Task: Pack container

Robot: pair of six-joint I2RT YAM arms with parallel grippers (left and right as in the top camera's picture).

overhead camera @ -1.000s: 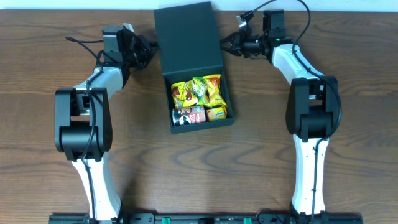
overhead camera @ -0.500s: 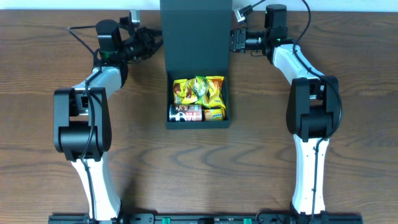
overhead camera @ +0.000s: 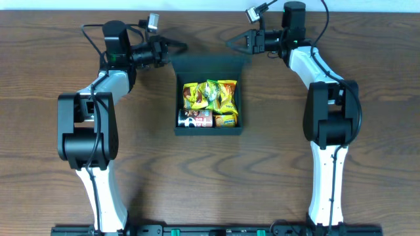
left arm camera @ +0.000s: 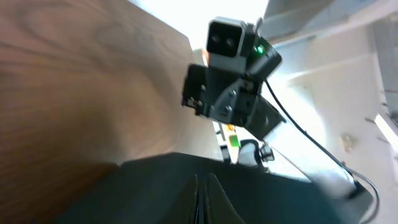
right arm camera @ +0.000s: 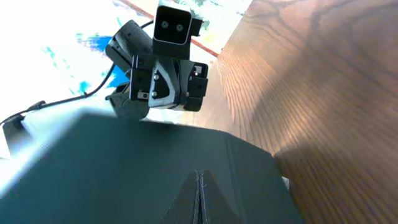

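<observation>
The dark teal container (overhead camera: 207, 130) stands mid-table with its hinged lid (overhead camera: 210, 65) raised steeply on the far side. Inside lie yellow and orange snack packets (overhead camera: 210, 95) and a small red can (overhead camera: 197, 120). My left gripper (overhead camera: 178, 47) is shut by the lid's far left corner. My right gripper (overhead camera: 233, 41) is shut by its far right corner. In the left wrist view the shut gripper (left arm camera: 202, 202) lies against the dark lid (left arm camera: 124, 193). In the right wrist view the shut gripper (right arm camera: 199, 199) lies on the lid (right arm camera: 93, 168). Nothing shows between either pair of jaws.
The wooden table (overhead camera: 367, 164) lies all round the container. Each wrist view shows the other arm's camera head, the right arm's (left arm camera: 230, 74) and the left arm's (right arm camera: 165, 68), just beyond the lid. The arm bases stand at the front left and front right.
The lid has swung up from lying flat behind the box to standing steeply over its far wall. Both grippers have moved inward and up with it.
</observation>
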